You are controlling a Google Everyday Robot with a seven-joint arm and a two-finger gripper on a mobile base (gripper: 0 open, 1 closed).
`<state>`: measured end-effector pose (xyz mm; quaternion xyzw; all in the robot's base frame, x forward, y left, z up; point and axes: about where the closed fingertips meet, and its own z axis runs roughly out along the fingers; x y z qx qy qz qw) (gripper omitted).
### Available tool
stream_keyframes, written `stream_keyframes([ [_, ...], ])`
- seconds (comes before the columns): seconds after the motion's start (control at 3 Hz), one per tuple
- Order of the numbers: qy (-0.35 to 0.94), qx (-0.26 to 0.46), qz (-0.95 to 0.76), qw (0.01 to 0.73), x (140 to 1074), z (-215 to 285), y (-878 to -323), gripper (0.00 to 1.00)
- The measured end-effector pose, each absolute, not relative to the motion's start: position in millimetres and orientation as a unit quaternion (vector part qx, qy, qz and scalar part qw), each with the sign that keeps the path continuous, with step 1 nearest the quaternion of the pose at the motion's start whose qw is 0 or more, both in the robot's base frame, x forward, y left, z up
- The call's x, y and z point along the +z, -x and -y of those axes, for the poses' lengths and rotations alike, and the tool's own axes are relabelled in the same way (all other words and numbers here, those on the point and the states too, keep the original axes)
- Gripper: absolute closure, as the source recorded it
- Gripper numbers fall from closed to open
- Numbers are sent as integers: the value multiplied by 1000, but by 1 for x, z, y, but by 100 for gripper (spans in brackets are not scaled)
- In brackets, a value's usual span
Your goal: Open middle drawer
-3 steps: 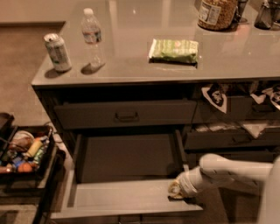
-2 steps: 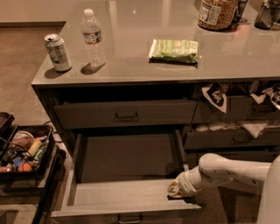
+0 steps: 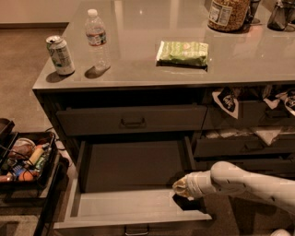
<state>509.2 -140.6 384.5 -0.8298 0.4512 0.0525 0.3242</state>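
Note:
The middle drawer (image 3: pixel 131 207) is pulled far out under the counter. Its plain grey inside is bare, and its low front with a small bar handle (image 3: pixel 137 229) lies at the bottom edge of the view. My gripper (image 3: pixel 182 188) reaches in from the right on a white arm (image 3: pixel 244 182). It sits over the drawer's right side, just behind the front right corner. The top drawer (image 3: pixel 132 120) above, with its own bar handle, stands pushed in.
A soda can (image 3: pixel 60 55), a water bottle (image 3: pixel 97 39), a green snack bag (image 3: pixel 183 53) and a jar (image 3: pixel 228 14) stand on the counter. Narrower drawers (image 3: pixel 244 145) with cloth and papers are at the right. A black bin (image 3: pixel 27 161) of items stands at the left.
My gripper has shifted slightly up and to the left from the drawer's front right corner. The drawer stays pulled out about as far as before.

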Motion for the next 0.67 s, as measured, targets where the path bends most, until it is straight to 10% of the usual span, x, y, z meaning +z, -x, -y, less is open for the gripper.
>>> stream_keyframes([
  [0.67,815,-11,-450,364,422,164,-527,100],
])
